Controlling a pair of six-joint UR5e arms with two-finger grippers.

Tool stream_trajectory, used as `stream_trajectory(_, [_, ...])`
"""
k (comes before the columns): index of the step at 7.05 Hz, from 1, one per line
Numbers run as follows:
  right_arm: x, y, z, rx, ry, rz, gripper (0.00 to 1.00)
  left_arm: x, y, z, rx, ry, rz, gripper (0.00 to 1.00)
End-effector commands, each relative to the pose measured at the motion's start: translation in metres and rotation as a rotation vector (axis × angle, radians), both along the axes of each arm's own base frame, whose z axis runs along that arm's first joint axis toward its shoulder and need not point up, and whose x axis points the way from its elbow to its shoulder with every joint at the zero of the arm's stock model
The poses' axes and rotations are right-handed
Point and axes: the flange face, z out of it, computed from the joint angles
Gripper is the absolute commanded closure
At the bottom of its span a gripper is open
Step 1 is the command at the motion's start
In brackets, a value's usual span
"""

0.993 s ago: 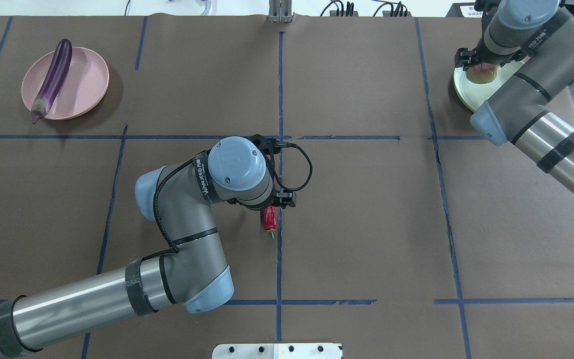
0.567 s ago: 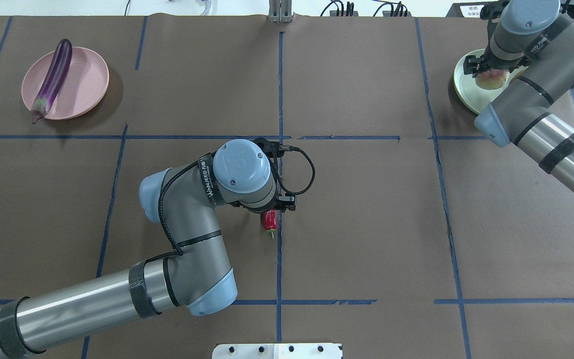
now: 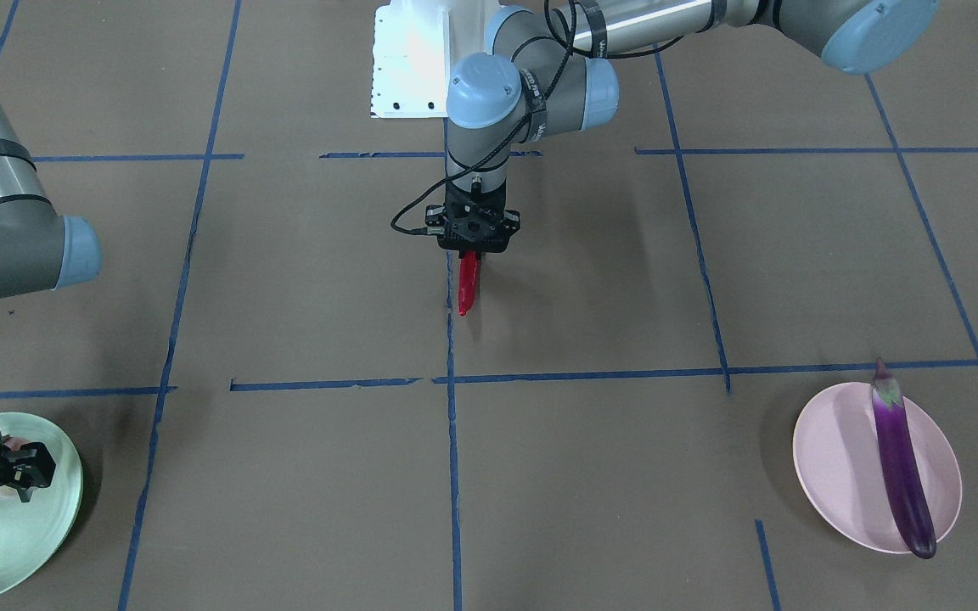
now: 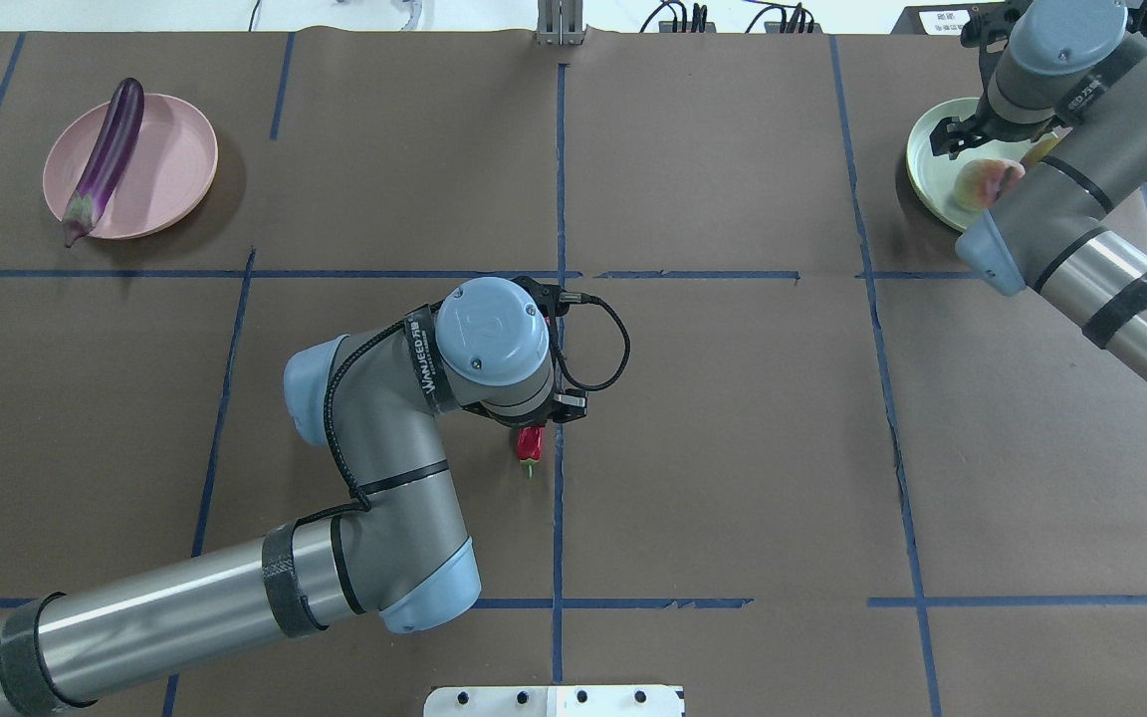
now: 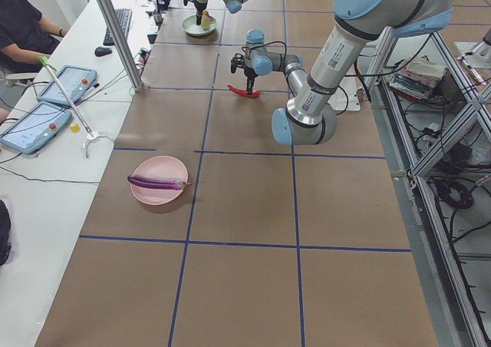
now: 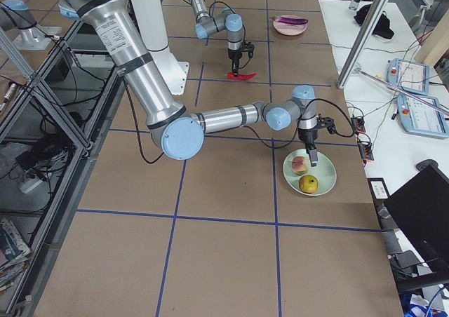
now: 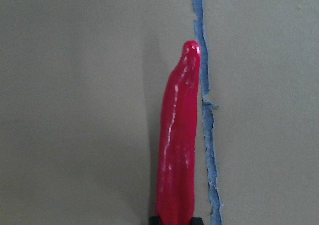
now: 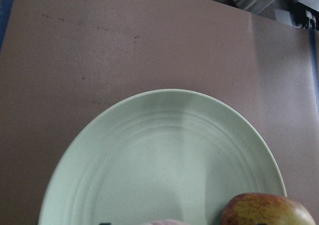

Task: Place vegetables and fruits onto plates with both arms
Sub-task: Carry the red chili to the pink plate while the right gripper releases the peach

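At table [image 3: 625,280] centre, left fingers [image 7: 155,220] pinch the chili pepper [image 3: 468,288], half-hidden overhead; right fingers [image 6: 312,156] gape beside the peach [image 4: 982,182].

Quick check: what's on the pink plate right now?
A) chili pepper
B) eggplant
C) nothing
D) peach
B: the eggplant lies across the pink plate, while the chili pepper is mid-table in the left gripper.
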Motion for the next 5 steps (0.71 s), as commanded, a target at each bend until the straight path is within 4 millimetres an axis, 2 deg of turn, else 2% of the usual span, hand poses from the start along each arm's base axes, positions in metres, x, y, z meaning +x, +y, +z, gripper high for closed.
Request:
stream_trajectory(1, [0.0, -0.003, -0.014, 0.02, -0.013, 0.002, 0.0, -0.021, -0.007, -0.022, 0.003, 0.005, -0.021, 0.97])
stream_trajectory(2, [0.001, -0.003, -0.019, 0.026, -0.02, 0.002, 0.0, -0.061, -0.034, -0.022, 0.01, 0.022, -0.08, 0.97])
stream_trajectory(3, [0.004, -0.003, -0.026, 0.037, -0.028, 0.004, 0.0, -0.1, -0.067, 0.01, -0.003, -0.006, -0.148, 0.97])
stream_trajectory(4, [0.01, 0.003, -0.024, 0.041, -0.032, 0.006, 0.0, -0.138, -0.106, 0.045, -0.011, -0.049, -0.206, 0.97])
stream_trajectory(5, [0.02, 0.023, -0.039, 0.066, -0.072, 0.001, 0.0, -0.189, -0.159, 0.064, 0.063, -0.106, -0.207, 0.97])
